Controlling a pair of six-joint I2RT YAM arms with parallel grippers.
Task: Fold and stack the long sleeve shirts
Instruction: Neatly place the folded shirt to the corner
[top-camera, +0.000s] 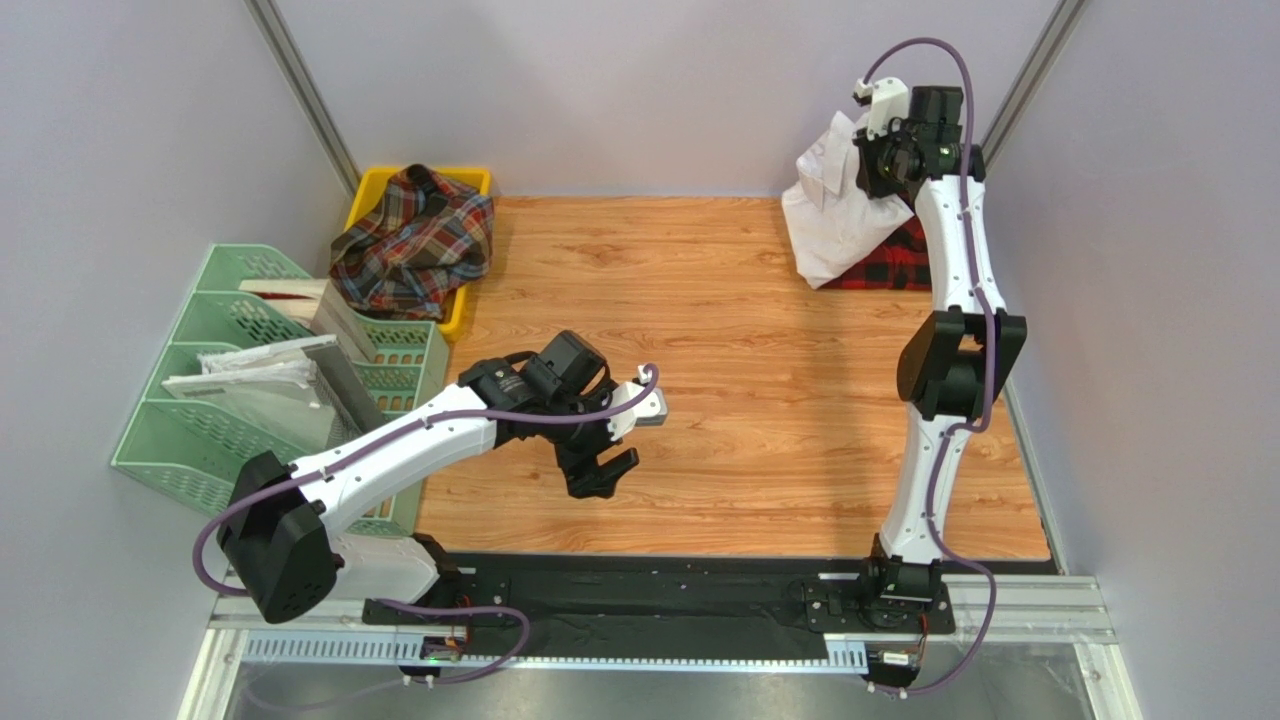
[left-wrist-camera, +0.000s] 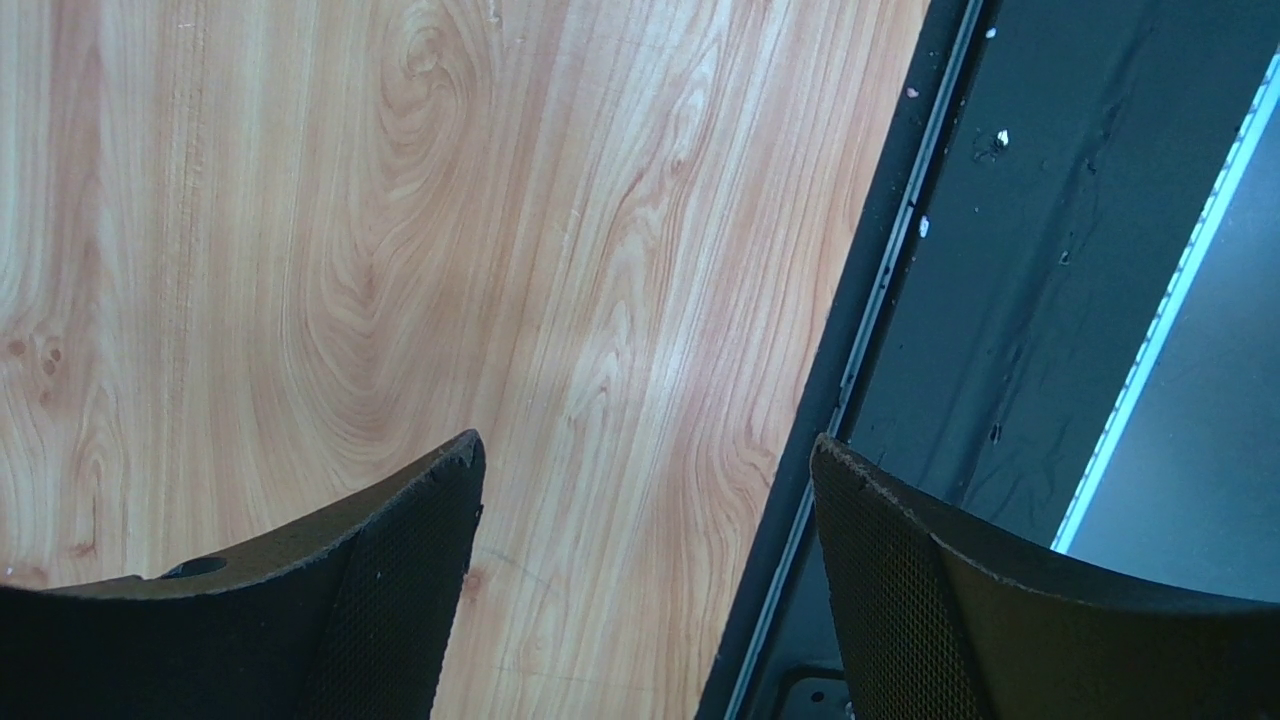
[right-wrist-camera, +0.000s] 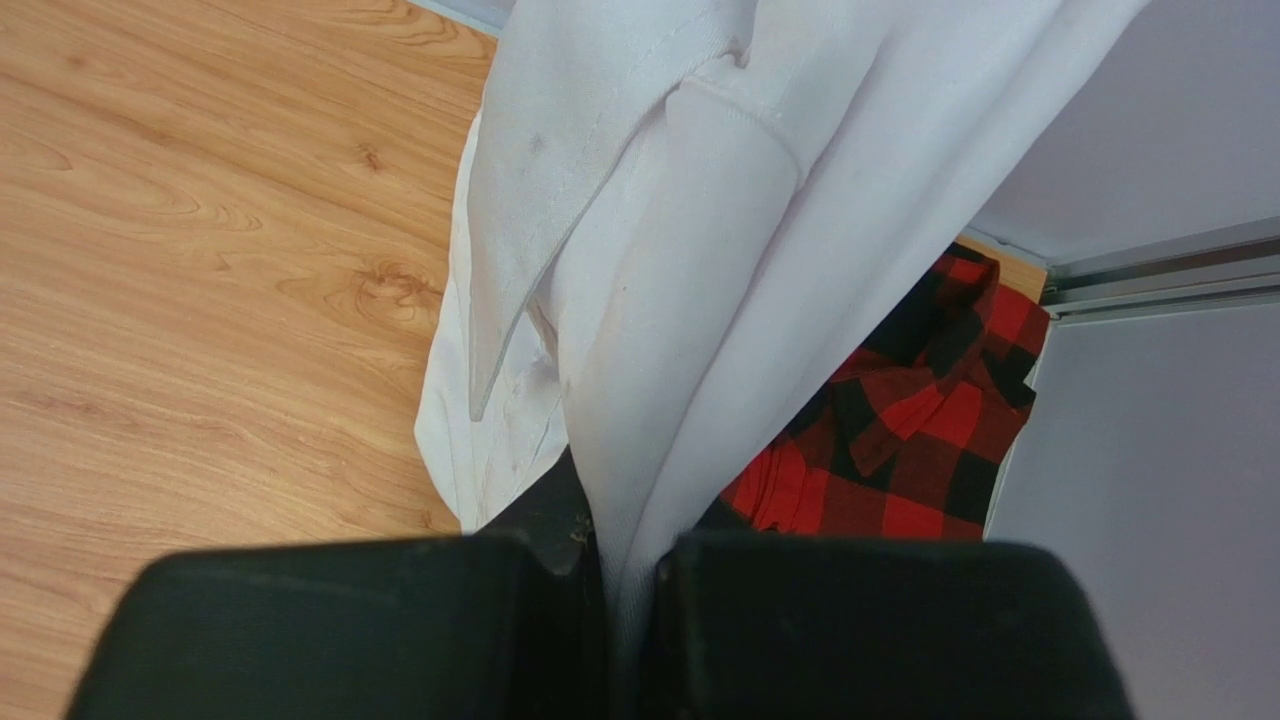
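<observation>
At the far right corner my right gripper (top-camera: 884, 150) is raised and shut on the white shirt (top-camera: 836, 210), whose cloth hangs down from between the jaws (right-wrist-camera: 706, 255). Under and beside it the red-and-black checked shirt (top-camera: 887, 267) lies on the table (right-wrist-camera: 902, 435). The tartan shirt (top-camera: 413, 240) is bunched in the yellow bin at the far left. My left gripper (top-camera: 601, 468) hovers open over bare wood near the front of the table, nothing between its fingers (left-wrist-camera: 406, 585).
A yellow bin (top-camera: 466, 183) holds the tartan shirt. Green file trays (top-camera: 226, 383) with white paper sheets stand at the left edge. A black rail (top-camera: 676, 578) runs along the table's near edge, also seen as a rail (left-wrist-camera: 1037, 270) in the left wrist view. Grey walls close in on both sides.
</observation>
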